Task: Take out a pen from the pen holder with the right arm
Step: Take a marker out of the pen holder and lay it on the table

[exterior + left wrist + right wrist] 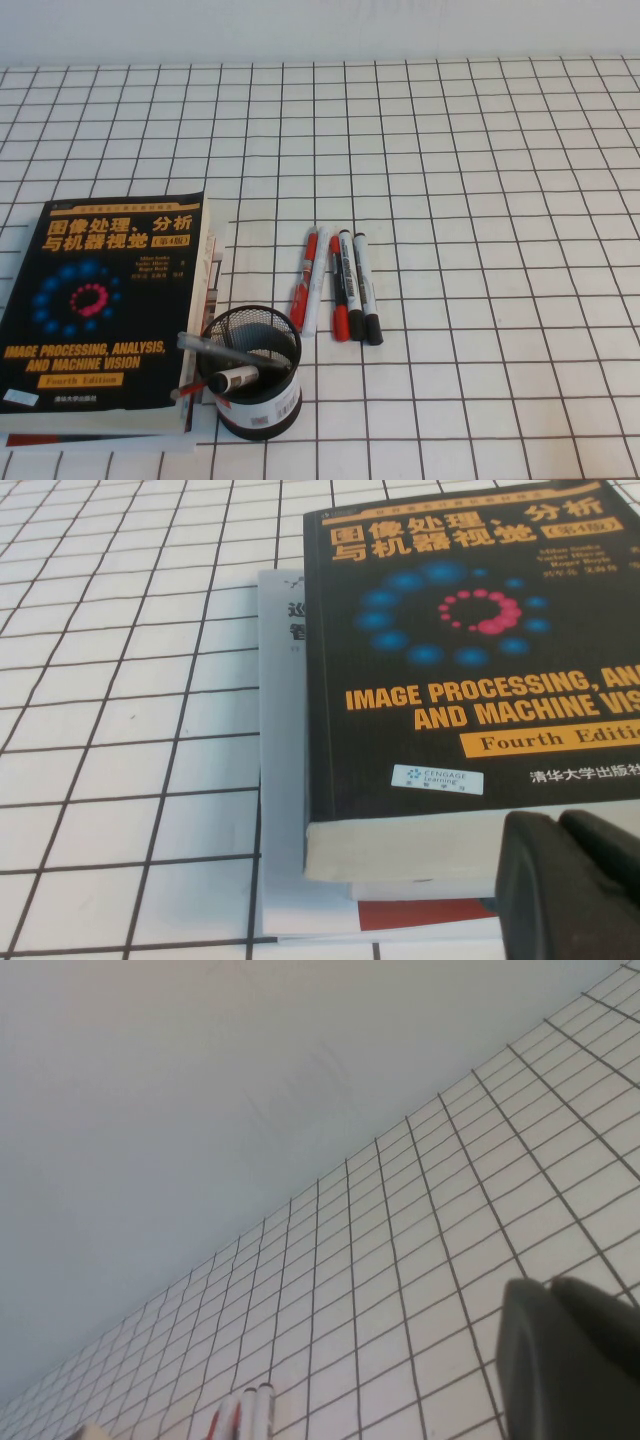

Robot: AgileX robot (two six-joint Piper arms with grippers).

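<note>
Pens [225, 352] sit in the holder [255, 420] at the desk's [480, 200] near left, just beside the book [100, 300]. Neither pincer reaches into the high view. The grey pen [205, 344] lies almost flat across the rim, its long axis running left to right and its left end poking out toward the book. The black-capped pen [236, 379] leans below it, cap at the near-left rim. Five loose pens [340, 285] lie just right of the holder, pointing away from the robot. The right pincer [575, 1355] is closed and empty above bare desk, well apart from the loose pens. The left pincer [570, 880] is closed too and hangs at the book's near edge.
</note>
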